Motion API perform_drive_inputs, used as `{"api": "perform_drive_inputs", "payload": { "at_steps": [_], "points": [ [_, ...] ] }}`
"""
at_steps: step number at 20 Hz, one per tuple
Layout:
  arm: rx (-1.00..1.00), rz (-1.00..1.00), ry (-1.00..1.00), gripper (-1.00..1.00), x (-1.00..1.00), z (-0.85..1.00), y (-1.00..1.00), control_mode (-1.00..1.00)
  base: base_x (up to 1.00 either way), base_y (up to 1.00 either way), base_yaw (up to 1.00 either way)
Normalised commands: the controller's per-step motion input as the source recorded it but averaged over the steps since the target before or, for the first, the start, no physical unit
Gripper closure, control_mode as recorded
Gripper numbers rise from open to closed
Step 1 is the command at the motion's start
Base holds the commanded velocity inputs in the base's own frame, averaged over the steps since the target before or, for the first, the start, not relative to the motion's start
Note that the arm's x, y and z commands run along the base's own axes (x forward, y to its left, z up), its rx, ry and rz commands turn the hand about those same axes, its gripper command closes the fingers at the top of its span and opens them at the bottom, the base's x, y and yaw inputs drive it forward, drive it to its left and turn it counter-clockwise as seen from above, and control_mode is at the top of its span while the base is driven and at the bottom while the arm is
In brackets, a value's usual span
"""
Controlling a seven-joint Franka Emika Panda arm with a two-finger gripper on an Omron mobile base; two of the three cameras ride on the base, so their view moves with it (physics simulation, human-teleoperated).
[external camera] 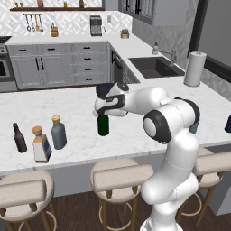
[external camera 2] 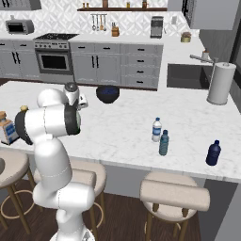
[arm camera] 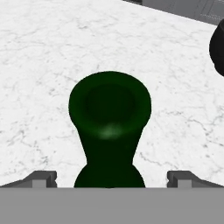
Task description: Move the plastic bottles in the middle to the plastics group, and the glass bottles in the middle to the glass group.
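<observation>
The tool (arm camera: 112, 177) hung wide open directly above the dark green wine bottle (external camera: 103, 125), its fingertips (arm camera: 42, 178) flanking the neck, on the marble worktop (external camera: 81, 113).

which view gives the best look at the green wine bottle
The hand view: the green wine bottle sits centred, mouth up, between the open gripper's fingertips. The left base view shows just its lower body under the hand.

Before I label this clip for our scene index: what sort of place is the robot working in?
A rendered home kitchen, it seems: a marble island counter with bar stools along it, a sink set in the side counter, and an oven range against the back wall.
</observation>
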Motion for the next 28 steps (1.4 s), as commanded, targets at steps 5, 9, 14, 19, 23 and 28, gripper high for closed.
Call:
{"api": "perform_drive_inputs", "payload": {
  "at_steps": [5,9,14,19,23,28],
  "points": [
    [0.00,0.00,0.00,1.00,0.00,-0.01,0.00,-1.00,0.00,0.00,0.00],
    [0.00,0.00,0.00,1.00,0.00,0.00,0.00,-1.00,0.00,0.00,0.00],
    [0.04,0.01,-0.06,1.00,-0.07,0.10,0.03,-1.00,0.00,0.00,0.00],
    [0.07,0.10,-0.09,1.00,-0.07,0.21,0.37,-1.00,0.00,0.00,0.00],
    [0.01,0.16,-0.02,1.00,0.00,0.01,0.70,-1.00,0.00,0.00,0.00],
    [0.00,0.12,0.00,1.00,0.00,-0.08,0.92,-1.00,0.00,0.00,0.00]
  ]
}}
